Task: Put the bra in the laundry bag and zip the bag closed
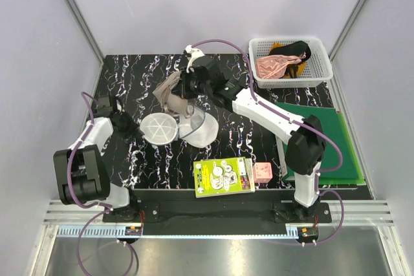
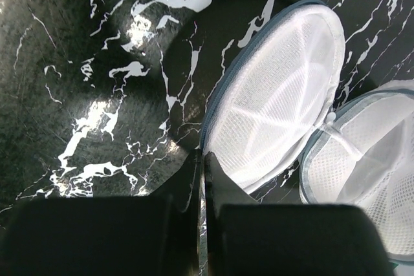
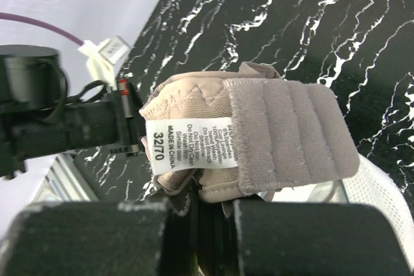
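Right wrist view: the outstretched right hand (image 3: 200,201) is clamping the bra (image 3: 259,134) at the laundry bag's (image 2: 278,101) far edge; the left hand (image 2: 202,166) is pinching its rim.

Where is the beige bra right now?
In the top view, the bra hangs in the right hand at mid-table, slightly left of centre, just beyond the open laundry bag.
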### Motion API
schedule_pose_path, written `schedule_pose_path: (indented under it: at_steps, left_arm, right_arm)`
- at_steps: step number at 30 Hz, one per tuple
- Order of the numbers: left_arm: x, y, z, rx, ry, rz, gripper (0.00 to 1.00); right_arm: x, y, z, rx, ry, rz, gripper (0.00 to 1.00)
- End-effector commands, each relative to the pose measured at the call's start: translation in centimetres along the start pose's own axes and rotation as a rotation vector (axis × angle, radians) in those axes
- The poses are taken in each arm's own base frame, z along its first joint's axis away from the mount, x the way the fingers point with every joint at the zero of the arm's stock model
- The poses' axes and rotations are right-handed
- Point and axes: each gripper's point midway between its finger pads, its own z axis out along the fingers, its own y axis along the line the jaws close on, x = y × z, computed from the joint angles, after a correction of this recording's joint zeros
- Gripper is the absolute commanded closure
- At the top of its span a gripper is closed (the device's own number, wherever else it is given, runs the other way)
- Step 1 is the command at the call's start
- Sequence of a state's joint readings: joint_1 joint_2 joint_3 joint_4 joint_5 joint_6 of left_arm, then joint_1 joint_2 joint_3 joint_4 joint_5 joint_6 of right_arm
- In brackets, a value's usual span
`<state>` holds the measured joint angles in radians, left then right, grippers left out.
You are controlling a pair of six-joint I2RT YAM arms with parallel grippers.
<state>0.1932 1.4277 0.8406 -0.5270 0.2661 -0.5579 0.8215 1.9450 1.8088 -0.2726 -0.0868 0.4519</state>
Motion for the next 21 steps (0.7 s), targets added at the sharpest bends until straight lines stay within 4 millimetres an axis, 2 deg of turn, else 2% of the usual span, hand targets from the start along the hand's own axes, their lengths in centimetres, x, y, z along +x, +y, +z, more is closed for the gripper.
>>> schedule_pose_path:
  at_steps: [1, 8, 11, 15, 18, 21]
  left_arm:
    - [-0.5, -1.6, -1.4, 0.065, -0.030, 0.033, 1.00]
    - [-1.0, -3.0, -3.2, 0.100, -0.061, 0.053, 1.00]
    - [-1.2, -3.4, -4.1, 0.108, -0.073, 0.064, 1.00]
    - [-1.3, -4.1, -5.1, 0.128, -0.068, 0.087, 1.00]
    - [-1.5, -4.9, -6.0, 0.153, -0.077, 0.114, 1.00]
    - [-1.7, -6.1, -7.1, 0.197, -0.094, 0.131, 1.00]
  right_arm:
    - [-3.2, 2.8, -2.8, -0.053, -0.116, 0.003, 1.00]
    - [-3.0, 2.1, -2.7, -0.038, -0.126, -0.038, 1.00]
    - [-1.9, 1.2, -2.3, -0.022, -0.109, -0.081, 1.00]
    - [0.9, -0.9, -1.3, 0.017, -0.057, -0.127, 1.00]
    - [1.6, -2.0, -1.2, 0.056, -0.035, -0.161, 1.00]
    - [3.2, -3.7, -1.3, 0.107, 0.018, -0.212, 1.00]
